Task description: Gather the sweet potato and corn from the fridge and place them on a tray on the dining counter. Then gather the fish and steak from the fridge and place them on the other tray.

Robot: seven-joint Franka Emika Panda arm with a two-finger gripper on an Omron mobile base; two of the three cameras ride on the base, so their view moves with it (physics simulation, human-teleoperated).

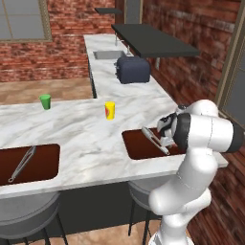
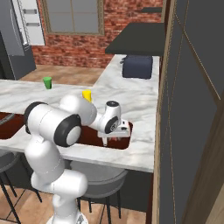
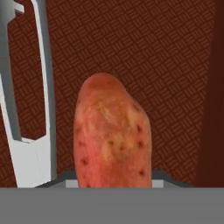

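The sweet potato (image 3: pixel 113 135), a reddish-orange oval lump with dark spots, stands close before the hand camera, and my gripper (image 2: pixel 114 136) is shut on it. It hangs just above the patterned floor of the right-hand dark reddish-brown tray (image 1: pixel 132 144), which lies on the white marble dining counter (image 1: pixel 86 129). Grey metal tongs (image 3: pixel 30 109) lie in that tray beside the potato. The other tray (image 1: pixel 45 162) sits at the left of the counter with a second pair of tongs (image 1: pixel 21 165) in it. The grey fridge (image 2: pixel 13 39) stands far off at the back left.
A green cup (image 1: pixel 45 101) and a yellow-and-red cup (image 1: pixel 110 110) stand on the counter behind the trays. A dark toaster (image 1: pixel 133 69) sits on the far side counter. Grey stools (image 1: pixel 28 215) stand below the near edge. A dark cabinet wall (image 2: pixel 192 109) is close on the right.
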